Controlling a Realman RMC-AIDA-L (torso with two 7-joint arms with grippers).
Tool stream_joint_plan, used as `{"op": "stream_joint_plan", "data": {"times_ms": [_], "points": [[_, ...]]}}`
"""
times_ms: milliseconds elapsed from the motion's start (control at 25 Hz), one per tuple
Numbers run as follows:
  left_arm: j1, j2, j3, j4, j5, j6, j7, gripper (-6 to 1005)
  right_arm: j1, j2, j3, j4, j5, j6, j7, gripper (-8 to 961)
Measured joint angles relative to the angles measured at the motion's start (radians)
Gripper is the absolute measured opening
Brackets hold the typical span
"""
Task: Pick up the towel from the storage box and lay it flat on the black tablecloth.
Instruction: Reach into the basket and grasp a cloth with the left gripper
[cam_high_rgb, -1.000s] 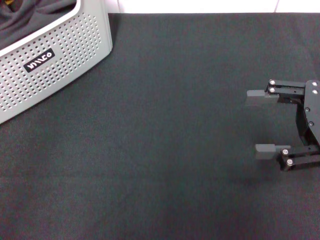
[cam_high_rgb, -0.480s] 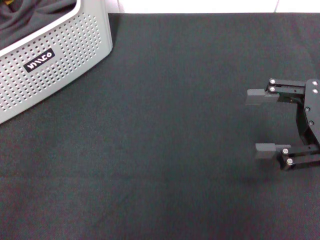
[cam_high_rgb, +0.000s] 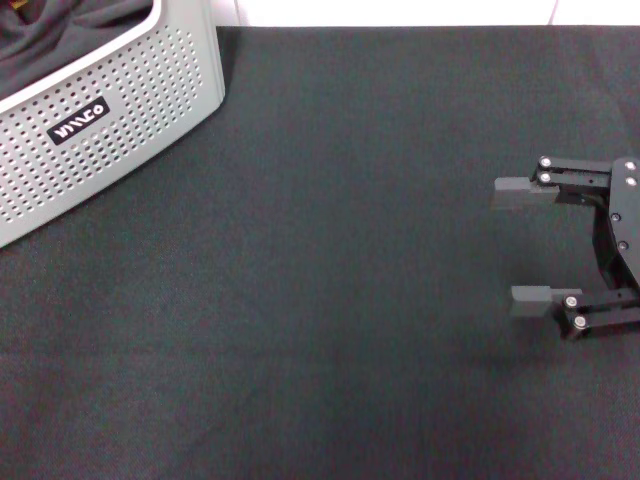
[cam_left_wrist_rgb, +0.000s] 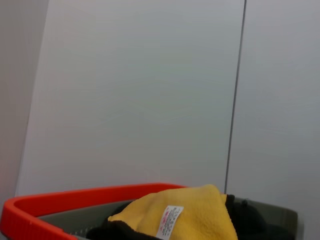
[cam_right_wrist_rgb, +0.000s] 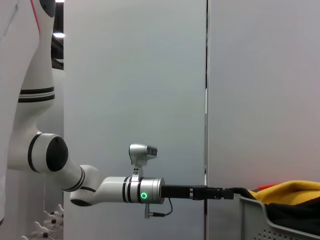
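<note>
Black matte fabric, the black tablecloth, is covering the whole worktop. The storage box is standing at its far left corner, and the towel is lying bunched inside it, yellow face showing above the rim in the left wrist view. The right gripper is hovering near the right edge with its jaws spread wide and holding nothing. The left gripper is showing in the right wrist view, but its opening cannot be told.

The step in hand appears to be the reach into the box. For a clean lift, the working gripper should be descending over the highest fold, pinching one layer near a hemmed corner, and rising clear of the rim before travelling to the middle of the worktop.

Count: one box, one towel, one tablecloth, two grippers in view.
</note>
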Motion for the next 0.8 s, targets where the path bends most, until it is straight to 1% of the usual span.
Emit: {"op": "stream_joint_plan", "data": {"times_ms": [280, 800], "points": [[0.001, 0.002, -0.001, 0.0, -0.012, 0.029, -0.01, 492, -0.001, 0.0, 0.0, -0.001, 0.0, 0.0, 0.004, 760], [-0.003, 0.006, -0.016, -0.009, -0.007, 0.031, -0.017, 438, -0.001, -0.001, 0.0, 0.0, 0.001, -0.001, 0.006, 759]]}}
